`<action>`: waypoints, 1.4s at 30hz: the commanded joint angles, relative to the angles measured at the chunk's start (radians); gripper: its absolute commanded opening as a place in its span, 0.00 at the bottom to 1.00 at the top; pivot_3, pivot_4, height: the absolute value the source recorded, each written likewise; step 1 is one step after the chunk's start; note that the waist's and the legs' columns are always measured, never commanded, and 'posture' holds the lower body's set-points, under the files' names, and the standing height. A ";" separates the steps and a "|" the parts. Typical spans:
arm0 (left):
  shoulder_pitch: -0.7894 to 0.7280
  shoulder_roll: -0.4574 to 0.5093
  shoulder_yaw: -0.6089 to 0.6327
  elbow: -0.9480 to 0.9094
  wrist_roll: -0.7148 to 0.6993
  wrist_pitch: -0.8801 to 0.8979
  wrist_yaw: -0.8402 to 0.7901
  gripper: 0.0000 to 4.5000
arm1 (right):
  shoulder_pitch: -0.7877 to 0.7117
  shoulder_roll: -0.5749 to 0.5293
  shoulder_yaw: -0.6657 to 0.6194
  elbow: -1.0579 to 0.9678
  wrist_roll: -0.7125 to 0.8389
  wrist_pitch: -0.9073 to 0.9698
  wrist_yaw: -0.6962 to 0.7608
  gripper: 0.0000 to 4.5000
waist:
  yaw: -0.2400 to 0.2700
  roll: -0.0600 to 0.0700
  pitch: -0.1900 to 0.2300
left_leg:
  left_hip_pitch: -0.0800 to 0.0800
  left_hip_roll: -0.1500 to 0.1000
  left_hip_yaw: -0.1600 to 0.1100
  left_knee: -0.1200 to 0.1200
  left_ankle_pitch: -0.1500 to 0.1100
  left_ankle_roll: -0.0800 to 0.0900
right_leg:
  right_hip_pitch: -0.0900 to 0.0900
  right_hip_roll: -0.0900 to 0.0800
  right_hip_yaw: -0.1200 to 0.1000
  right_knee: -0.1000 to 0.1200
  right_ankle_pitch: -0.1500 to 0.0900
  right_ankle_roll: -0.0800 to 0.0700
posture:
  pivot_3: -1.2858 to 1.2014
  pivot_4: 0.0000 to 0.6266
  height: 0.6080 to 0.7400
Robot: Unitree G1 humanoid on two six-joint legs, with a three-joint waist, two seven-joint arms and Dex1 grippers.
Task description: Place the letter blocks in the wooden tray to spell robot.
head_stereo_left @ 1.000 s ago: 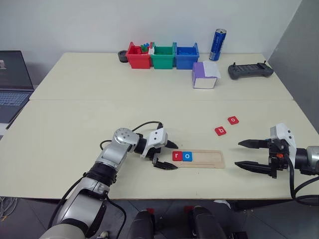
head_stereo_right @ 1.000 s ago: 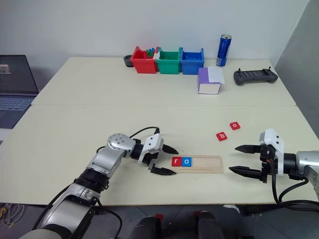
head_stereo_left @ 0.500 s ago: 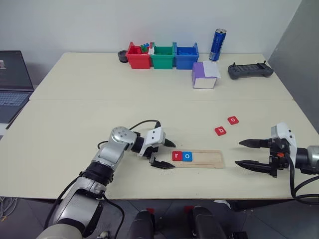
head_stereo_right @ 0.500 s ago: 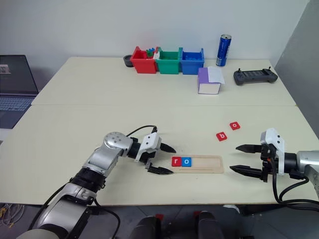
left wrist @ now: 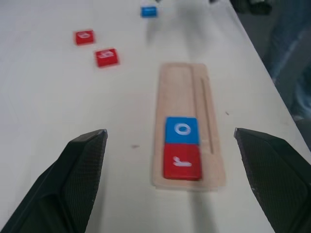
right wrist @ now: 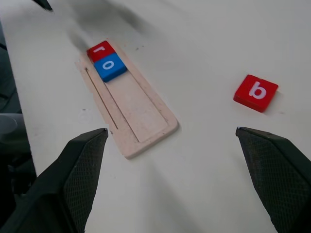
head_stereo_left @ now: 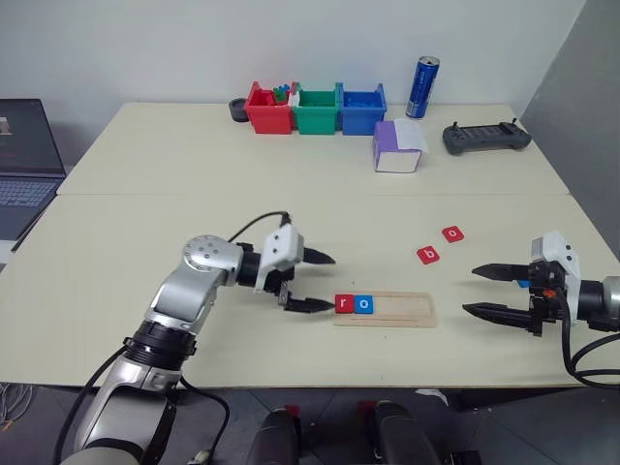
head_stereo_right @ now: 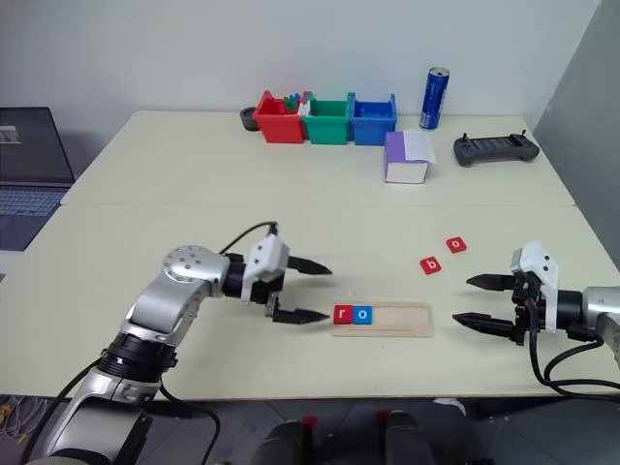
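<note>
The wooden tray [head_stereo_left: 397,309] lies near the table's front edge. A red "r" block [head_stereo_left: 344,303] and a blue "o" block [head_stereo_left: 364,304] sit side by side at its left end. A red "b" block [head_stereo_left: 428,255] and a red "o" block [head_stereo_left: 452,233] lie loose on the table behind the tray's right end. A blue block [left wrist: 148,11] rests farther right, by my right gripper. My left gripper [head_stereo_left: 331,282] hovers open just left of the tray, holding nothing. To the right of the tray my right gripper [head_stereo_left: 470,291] is open and empty, pointing at it.
Red [head_stereo_left: 269,108], green [head_stereo_left: 316,108] and blue [head_stereo_left: 362,109] bins line the table's far edge, with a blue can [head_stereo_left: 422,87] to their right. A purple-and-white box [head_stereo_left: 397,147] and a black controller [head_stereo_left: 487,137] sit at the back right. A laptop [head_stereo_left: 24,165] stands far left.
My left gripper has risen, still by the tray's left end. The right gripper and all blocks have stayed put.
</note>
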 commanded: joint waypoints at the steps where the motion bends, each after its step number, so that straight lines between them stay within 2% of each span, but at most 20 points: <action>1: 0.048 0.053 0.072 -0.115 -0.063 0.060 0.031 0.98 | -0.019 -0.010 -0.041 -0.020 0.012 0.015 -0.029 1.00 | -0.002 0.000 0.000 | 0.000 0.000 0.000 0.000 0.000 0.000 | 0.000 0.000 0.000 0.000 0.000 0.000 | 0.52 0.24 1.00; 12: 0.100 0.165 0.224 -0.261 -0.231 0.235 0.106 0.98 | -0.051 -0.007 -0.075 -0.045 0.028 0.097 -0.151 1.00 | 0.002 0.000 0.000 | 0.000 0.000 0.000 0.000 0.000 0.000 | 0.000 0.000 0.000 0.000 0.000 0.000 | 0.52 0.24 1.00; 25: 0.198 0.258 0.296 -0.462 -0.346 0.335 0.176 0.98 | -0.142 0.050 -0.041 -0.155 0.074 0.229 -0.261 1.00 | 0.000 0.000 0.000 | 0.000 0.000 0.001 0.000 0.000 0.000 | 0.000 0.000 0.000 0.000 0.000 0.000 | 0.52 0.24 1.00; 31: 0.209 0.295 0.322 -0.469 -0.406 0.355 0.173 0.98 | -0.179 0.066 0.007 -0.141 0.052 0.271 -0.302 1.00 | 0.001 0.000 0.000 | 0.000 0.000 0.001 0.000 0.000 0.000 | 0.000 0.000 0.000 -0.001 0.000 0.000 | 0.52 0.24 1.00; 42: 0.225 0.338 0.376 -0.487 -0.481 0.411 0.221 0.98 | -0.217 0.136 0.008 -0.128 0.050 0.290 -0.386 1.00 | 0.001 0.000 0.000 | -0.001 0.000 0.001 0.000 0.000 0.000 | 0.000 0.000 0.000 -0.001 0.000 0.000 | 0.52 0.24 1.00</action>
